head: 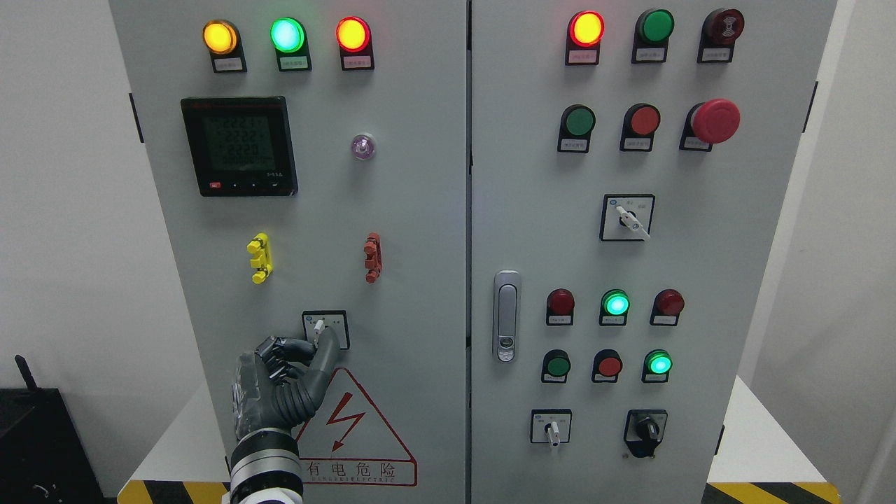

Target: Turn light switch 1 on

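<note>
Just above the left hand [283,381], at its fingertips, sits the small white-handled rotary selector switch [325,329] in its black-framed plate on the left cabinet door [420,210]; this is judged to be light switch 1. The hand is raised against the door with fingers partly curled. The thumb [323,353] is extended up beside the white knob, and the curled fingers close in from the other side. Whether the knob is actually pinched cannot be told, since the contact is partly hidden. The red hazard triangle sticker [357,434] lies just right of the wrist. For a clean turn, the knob should be pinched squarely between thumb and forefinger, then rotated about its own axis by wrist roll, without pushing sideways. The right hand is not seen.
</note>
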### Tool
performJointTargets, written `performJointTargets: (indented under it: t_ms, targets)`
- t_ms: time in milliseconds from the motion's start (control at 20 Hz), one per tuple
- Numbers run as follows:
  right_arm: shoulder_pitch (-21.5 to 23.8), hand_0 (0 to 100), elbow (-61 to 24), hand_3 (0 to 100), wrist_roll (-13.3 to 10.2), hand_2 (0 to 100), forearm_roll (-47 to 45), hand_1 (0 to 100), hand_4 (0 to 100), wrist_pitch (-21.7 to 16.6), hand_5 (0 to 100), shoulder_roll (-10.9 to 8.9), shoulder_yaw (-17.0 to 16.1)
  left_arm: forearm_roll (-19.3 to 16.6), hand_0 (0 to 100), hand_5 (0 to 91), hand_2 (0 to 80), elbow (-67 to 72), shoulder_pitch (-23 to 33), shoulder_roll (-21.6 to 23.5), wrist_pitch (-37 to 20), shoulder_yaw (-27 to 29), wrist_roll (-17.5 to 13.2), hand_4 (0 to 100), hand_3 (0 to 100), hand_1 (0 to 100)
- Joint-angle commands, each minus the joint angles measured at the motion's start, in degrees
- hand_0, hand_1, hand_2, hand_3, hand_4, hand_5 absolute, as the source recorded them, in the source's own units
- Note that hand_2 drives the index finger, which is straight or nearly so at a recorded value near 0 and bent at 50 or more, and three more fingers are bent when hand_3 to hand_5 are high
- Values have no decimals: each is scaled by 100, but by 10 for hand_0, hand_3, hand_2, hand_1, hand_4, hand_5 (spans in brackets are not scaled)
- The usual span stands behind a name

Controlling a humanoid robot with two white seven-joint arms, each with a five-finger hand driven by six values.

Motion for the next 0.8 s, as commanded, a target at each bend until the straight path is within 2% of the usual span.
performJointTargets:
  t_ms: [0, 751]
  targets:
    - [0, 0, 0, 0, 0, 0, -141, 0, 0, 3, 0, 0, 0, 0, 457, 808, 635, 6, 13, 16, 4, 0, -9, 881, 787, 675]
    - [0, 0, 0, 0, 0, 0, -141, 0, 0, 3, 0, 0, 0, 0, 528, 825, 638, 15, 31, 51, 12, 0, -79, 893, 806, 627]
